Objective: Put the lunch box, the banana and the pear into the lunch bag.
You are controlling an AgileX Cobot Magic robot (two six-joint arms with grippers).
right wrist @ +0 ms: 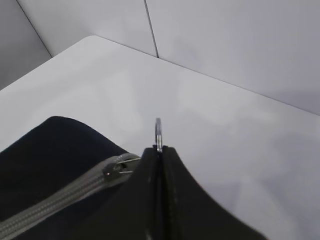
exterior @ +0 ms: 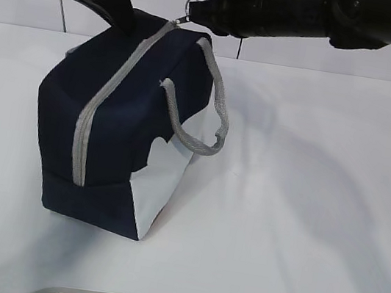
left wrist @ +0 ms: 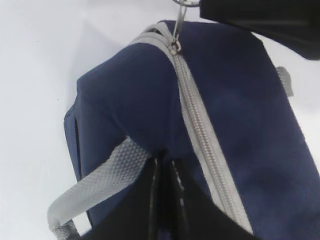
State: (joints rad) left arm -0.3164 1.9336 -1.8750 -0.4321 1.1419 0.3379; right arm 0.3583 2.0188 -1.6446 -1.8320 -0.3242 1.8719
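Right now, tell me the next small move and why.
Probably draw the ring pull along the zipper with the right gripper, which is shut on it. The lunch bag looks zipped closed, and the left gripper is pinching its top fabric to steady it.

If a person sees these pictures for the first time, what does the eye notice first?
First, the navy lunch bag standing alone left of centre on the white table, its grey zipper shut along the top. Then the right gripper at the bag's far end, shut on the ring pull, while the left gripper pinches the fabric beside a handle.
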